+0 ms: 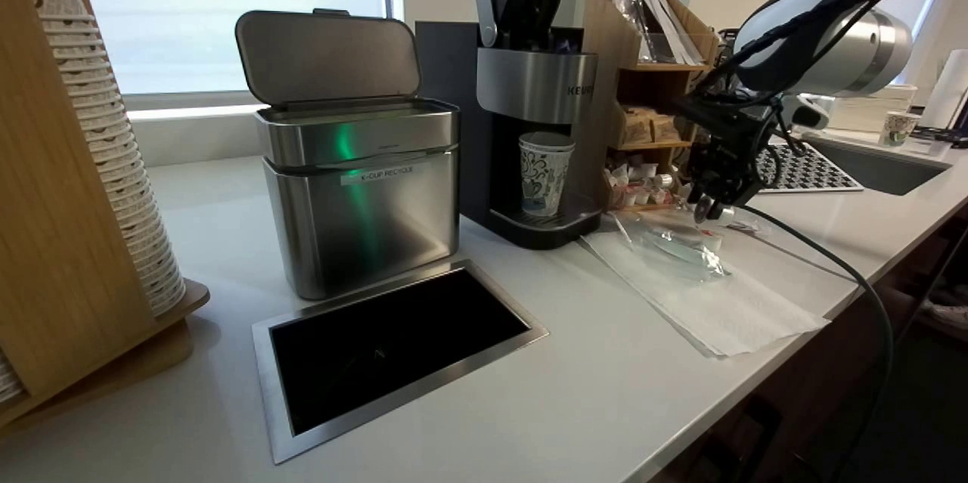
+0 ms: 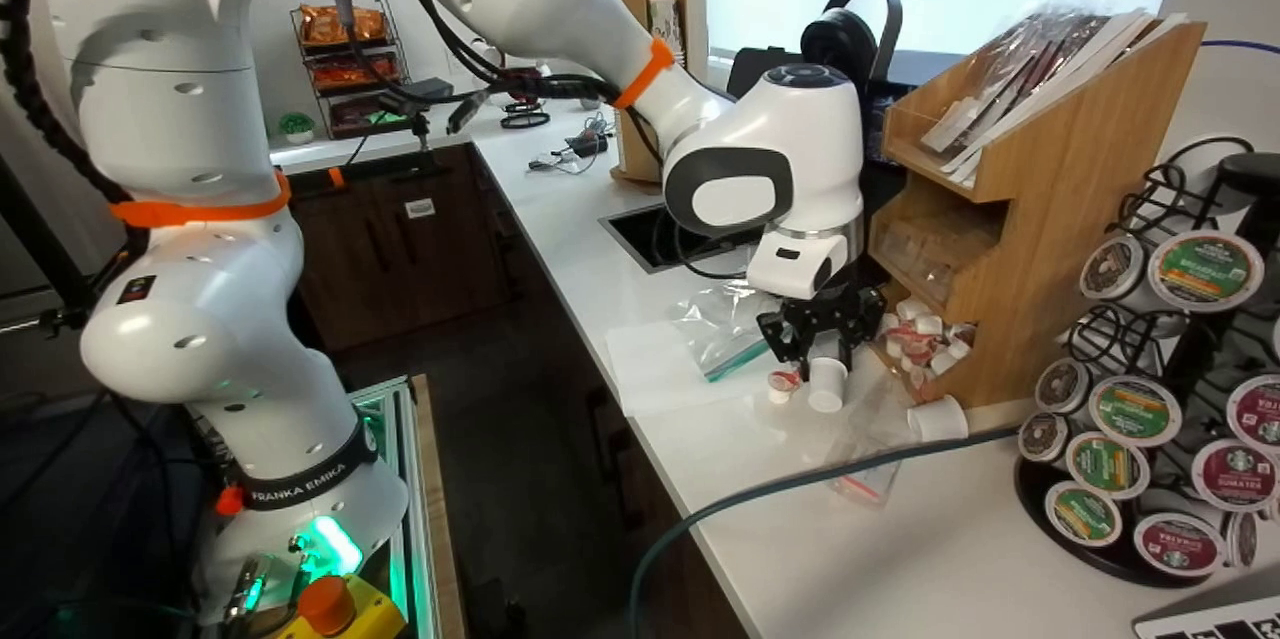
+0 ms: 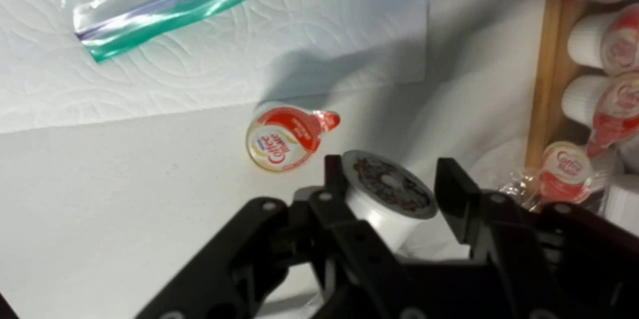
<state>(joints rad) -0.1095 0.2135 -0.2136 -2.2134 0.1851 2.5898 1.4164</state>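
Note:
A white coffee pod point(image 3: 394, 189) with a grey, dark-printed lid sits tilted between the fingers of my gripper point(image 3: 389, 166). Its lid rim meets the pads on both sides, and part of its body is hidden by a finger. In an exterior view the same pod point(image 2: 827, 387) shows at the gripper's tips, low over the counter. Just beside it lies a red and white creamer cup point(image 3: 279, 142) on the counter. A clear zip bag point(image 3: 164, 14) with a green seal rests on a white paper towel point(image 3: 209, 79) nearby.
A wooden organizer point(image 2: 1090, 179) holding several creamers stands close to the gripper. Another white pod point(image 2: 938, 419), a cable point(image 2: 720, 509) and a pod carousel point(image 2: 1120, 519) are near. Farther off are a coffee maker point(image 1: 533, 86), a steel bin point(image 1: 370, 218) and a counter opening point(image 1: 401, 339).

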